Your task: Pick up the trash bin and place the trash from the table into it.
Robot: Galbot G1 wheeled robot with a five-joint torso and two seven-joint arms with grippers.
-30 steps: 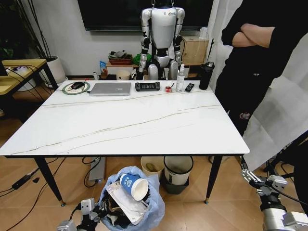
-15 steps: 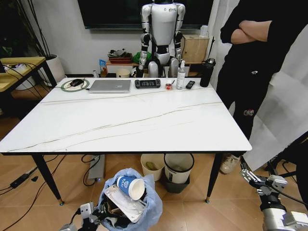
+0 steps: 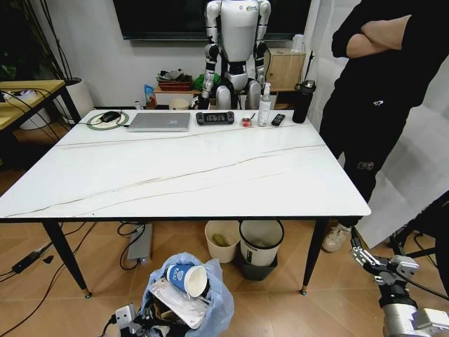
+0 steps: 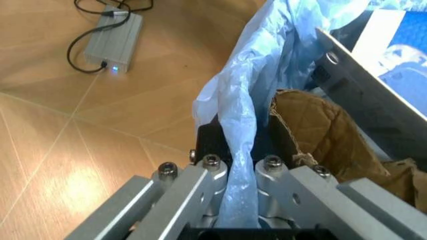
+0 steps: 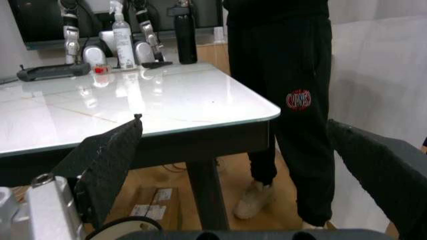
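Note:
The trash bin [image 3: 210,302], lined with a crinkled light-blue bag [image 4: 257,75], is held above the floor in front of the table [image 3: 210,168]. The trash lies inside it: a blue-white paper cup [image 3: 188,279], a clear packet [image 3: 179,302] and torn brown cardboard [image 4: 320,135]. My left gripper [image 4: 237,167] is shut on the bag-covered rim at the bin's left side; it also shows low in the head view as the left gripper [image 3: 128,317]. My right gripper [image 3: 361,254] hangs open at the lower right, beside the table's front right leg. The right gripper [image 5: 233,130] holds nothing between its black pads [image 5: 107,160].
Under the table stand a cream bin [image 3: 222,240] and a white bin with a dark base [image 3: 260,246]. A laptop [image 3: 160,121], game controller [image 3: 215,117], spray bottle [image 3: 264,105] and black bottle [image 3: 302,102] line the far edge. A person [image 3: 379,91] stands at the right. A power brick [image 3: 141,244] lies on the floor.
The whole head picture has shifted, so the camera moved. The bin and my left gripper now sit lower in that picture. The right gripper holds its place.

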